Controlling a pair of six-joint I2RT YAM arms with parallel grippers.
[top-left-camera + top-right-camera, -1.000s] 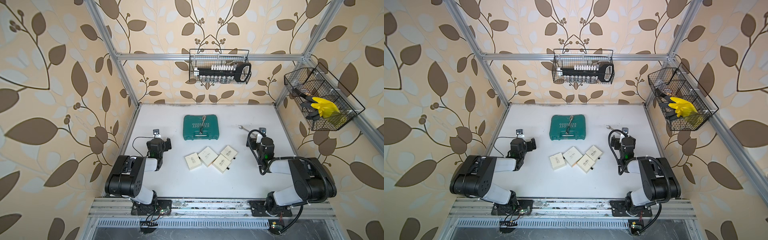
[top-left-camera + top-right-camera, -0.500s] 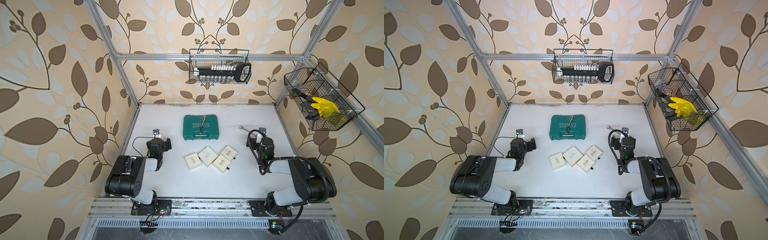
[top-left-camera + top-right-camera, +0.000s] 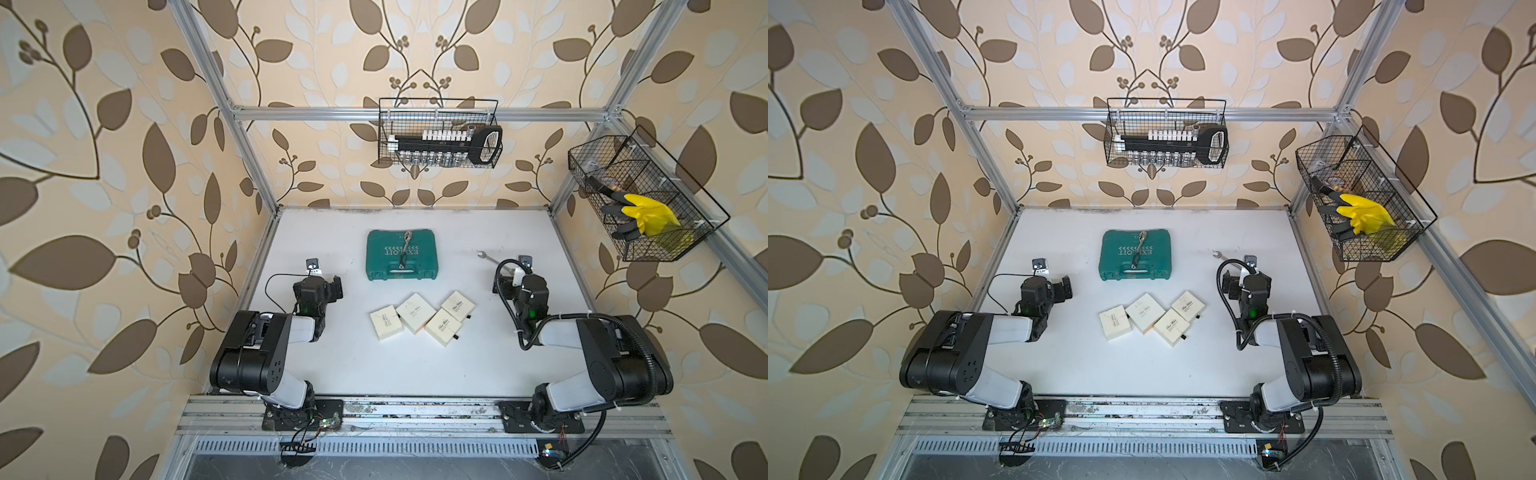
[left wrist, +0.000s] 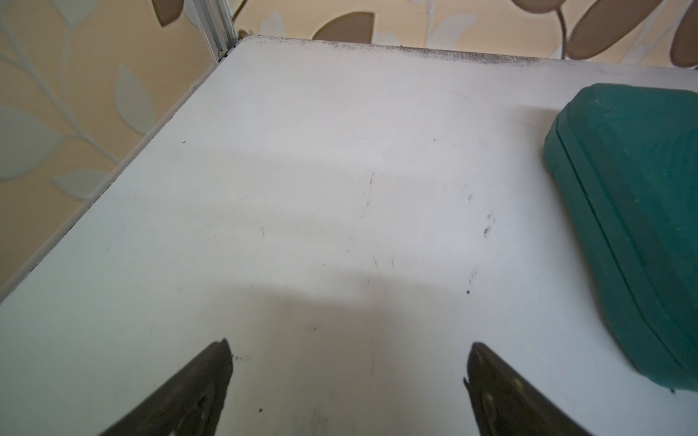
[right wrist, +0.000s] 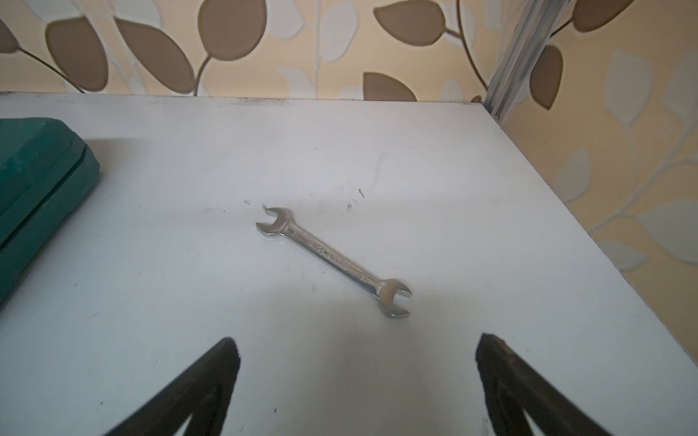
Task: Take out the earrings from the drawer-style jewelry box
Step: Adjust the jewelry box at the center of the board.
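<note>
Four cream boxes (image 3: 415,312), all shut, contents unseen.

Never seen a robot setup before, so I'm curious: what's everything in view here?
cream square boxes: four, cream, clustered mid-table
teal plastic tool case: one, teal, behind the boxes
silver ratchet wrench: one, silver, lying on the case
silver open-ended spanner: one, silver, on table ahead of right pincer
black wire basket: one, black, back wall, holding socket rail
second black wire basket: one, black, right wall, holding yellow glove
earrings: none visible
white table: one, white, under everything
robot arms: two, black-and-white, near edge; left pincer and right pincer open, empty
</note>
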